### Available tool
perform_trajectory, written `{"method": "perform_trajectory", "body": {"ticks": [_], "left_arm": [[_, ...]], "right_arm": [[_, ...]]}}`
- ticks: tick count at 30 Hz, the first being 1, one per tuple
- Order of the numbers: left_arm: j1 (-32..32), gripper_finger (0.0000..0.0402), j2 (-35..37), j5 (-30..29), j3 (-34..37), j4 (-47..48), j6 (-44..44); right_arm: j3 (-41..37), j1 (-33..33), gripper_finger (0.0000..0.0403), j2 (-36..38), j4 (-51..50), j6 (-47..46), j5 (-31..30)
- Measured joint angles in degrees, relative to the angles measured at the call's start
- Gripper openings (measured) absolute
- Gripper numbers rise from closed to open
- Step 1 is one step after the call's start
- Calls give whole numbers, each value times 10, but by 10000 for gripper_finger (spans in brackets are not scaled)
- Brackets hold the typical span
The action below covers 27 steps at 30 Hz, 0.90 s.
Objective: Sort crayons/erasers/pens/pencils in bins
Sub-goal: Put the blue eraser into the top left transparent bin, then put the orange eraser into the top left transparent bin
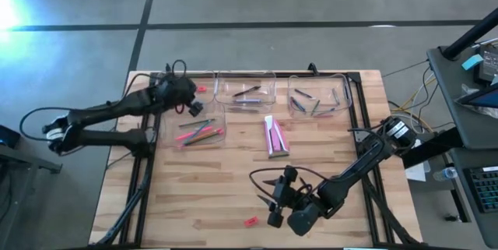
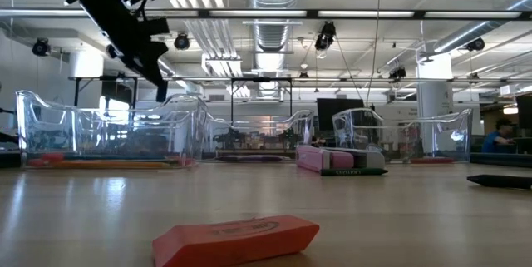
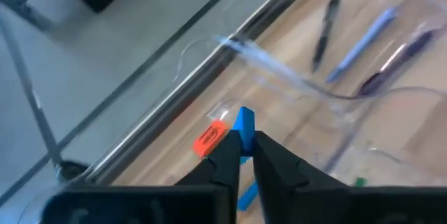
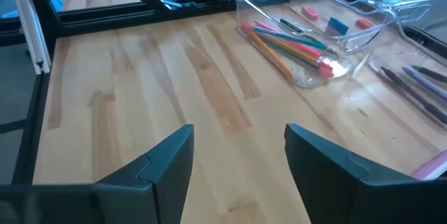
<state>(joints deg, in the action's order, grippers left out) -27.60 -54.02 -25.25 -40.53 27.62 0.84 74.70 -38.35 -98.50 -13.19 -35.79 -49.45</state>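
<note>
The left gripper hangs at the far left of the table, over the far-left bin, with its fingers pinched nearly together. In its wrist view the dark fingers look all but closed, with only a thin slit between them. Directly beyond the tips lie a blue eraser and an orange-red eraser on the bin's clear floor; whether the fingers touch either one cannot be told. Just toward the table's near side of this gripper sits a second bin holding pencils in pink and orange. Farther to its right, past the clear wall, is a bin of pens, with a black pen and a pale blue one lying in it. To the right again stands the fourth bin, with more dark sticks inside.

Between the bins and the right arm a pink crayon box lies flat on the wood.

The right gripper hovers high near the table's front edge, fingers spread wide with nothing between them. Bare wood lies straight ahead of it, and the pencil bin is well beyond. A lone red eraser lies on the table just beside this gripper, on its near-left side, apart from the fingers; in the low view it lies flat close to the camera. A black pen lies on the wood off to the right.
</note>
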Motion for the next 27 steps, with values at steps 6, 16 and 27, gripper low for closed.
{"method": "perform_trajectory", "body": {"ticks": [6,16,27], "left_arm": [[-32,104,-3,3,0,6,-3],[-20,194,33,121,1,-24,-12],[239,179,145,233,144,-366,58]], "right_arm": [[0,-1,215,0,-1,-2,4],[0,-17,215,0,-1,-4,43],[0,-20,215,-47,28,38,180]]}}
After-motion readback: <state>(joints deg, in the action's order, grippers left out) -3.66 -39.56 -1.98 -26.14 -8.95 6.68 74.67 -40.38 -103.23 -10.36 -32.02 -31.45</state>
